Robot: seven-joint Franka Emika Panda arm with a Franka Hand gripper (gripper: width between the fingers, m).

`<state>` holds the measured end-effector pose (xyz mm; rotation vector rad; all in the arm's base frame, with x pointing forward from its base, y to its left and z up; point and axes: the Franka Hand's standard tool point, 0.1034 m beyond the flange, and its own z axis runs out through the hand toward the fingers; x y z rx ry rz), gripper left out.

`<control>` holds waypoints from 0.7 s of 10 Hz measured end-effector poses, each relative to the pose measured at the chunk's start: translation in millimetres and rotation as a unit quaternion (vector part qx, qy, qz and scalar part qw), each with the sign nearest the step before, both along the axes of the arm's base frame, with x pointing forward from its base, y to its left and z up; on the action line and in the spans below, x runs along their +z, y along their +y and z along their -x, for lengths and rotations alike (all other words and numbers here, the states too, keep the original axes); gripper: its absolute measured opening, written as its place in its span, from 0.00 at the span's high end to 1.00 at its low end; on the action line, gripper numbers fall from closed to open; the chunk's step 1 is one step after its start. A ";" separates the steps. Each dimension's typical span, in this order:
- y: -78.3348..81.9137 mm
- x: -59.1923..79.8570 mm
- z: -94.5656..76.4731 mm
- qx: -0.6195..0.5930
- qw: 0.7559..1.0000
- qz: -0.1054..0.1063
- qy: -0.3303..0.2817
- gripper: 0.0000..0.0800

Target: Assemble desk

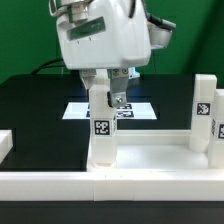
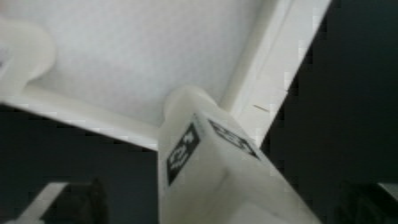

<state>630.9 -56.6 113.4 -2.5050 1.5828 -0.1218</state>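
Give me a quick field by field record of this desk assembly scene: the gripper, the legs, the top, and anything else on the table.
gripper: open around a leg
leg between the fingers: upright, tagged, its foot on the desk top at a near corner
desk top: white rimmed tray, lying flat
other legs: standing at the exterior view's right, tagged
marker board: flat on the black table behind the tray
wrist view: leg between the fingers beside the tray's rim

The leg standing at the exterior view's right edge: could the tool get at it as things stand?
Probably not right away: the tool is open around another leg on the desk top. The right-hand leg itself stands upright with another leg right beside it, so access looks tight.
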 end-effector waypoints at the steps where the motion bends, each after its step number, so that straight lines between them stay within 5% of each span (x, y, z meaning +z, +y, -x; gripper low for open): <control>1: -0.5 -0.3 -0.3 0.069 0.997 0.018 -0.003 0.19; 2: 0.8 0.0 -3.6 0.210 0.976 0.054 -0.007 0.19; 6: 9.2 -1.0 -5.9 0.229 0.972 0.056 -0.004 0.20; 7: 9.7 -1.2 -5.8 0.181 0.982 0.049 0.000 0.42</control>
